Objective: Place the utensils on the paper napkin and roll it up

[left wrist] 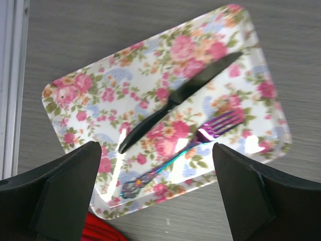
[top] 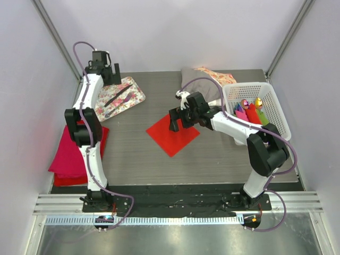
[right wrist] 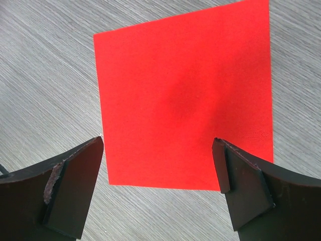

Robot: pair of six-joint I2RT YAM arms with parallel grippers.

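Over the desk's far-left corner the L gripper (top: pixel 109 68) (left wrist: pixel 155 150) hangs w/ jaws spread wide, nothing between them, above a floral tray (top: pixel 139 90) (left wrist: pixel 55 95) and not touching it. Near desk centre the R gripper (top: pixel 179 122) (right wrist: pixel 158 143) is likewise wide open and empty, poised over the paper napkin (top: pixel 172 137) (right wrist: pixel 185 90). Its tips don't touch the sheet.

Containers, L to R:
- The tray sits at an angle near the far-left corner. A black knife (top: pixel 118 95) (left wrist: pixel 175 100) and a shiny purple fork (top: pixel 120 104) (left wrist: pixel 200 138) lie on it side by side, roughly parallel, apart from each other. Both are along the tray's long axis.
- A white slotted basket (top: pixel 271 101) sits by the right edge. It holds bright rolls (top: pixel 249 112) standing on end, pink & green among them. Exact count unclear.

On the surface:
- A thick magenta cloth stack (top: pixel 69 154) lies at the left edge, partly behind the L arm.
- The napkin is a flat, unrolled red square, turned diamond-wise at mid-desk, w/ no utensils on it.
- A patterned cushion (top: pixel 210 77) lies along the far edge, just left of the basket.

The desk (top: pixel 138 159) is grey wood-grain, w/ plain white walls (top: pixel 170 32) on three sides.
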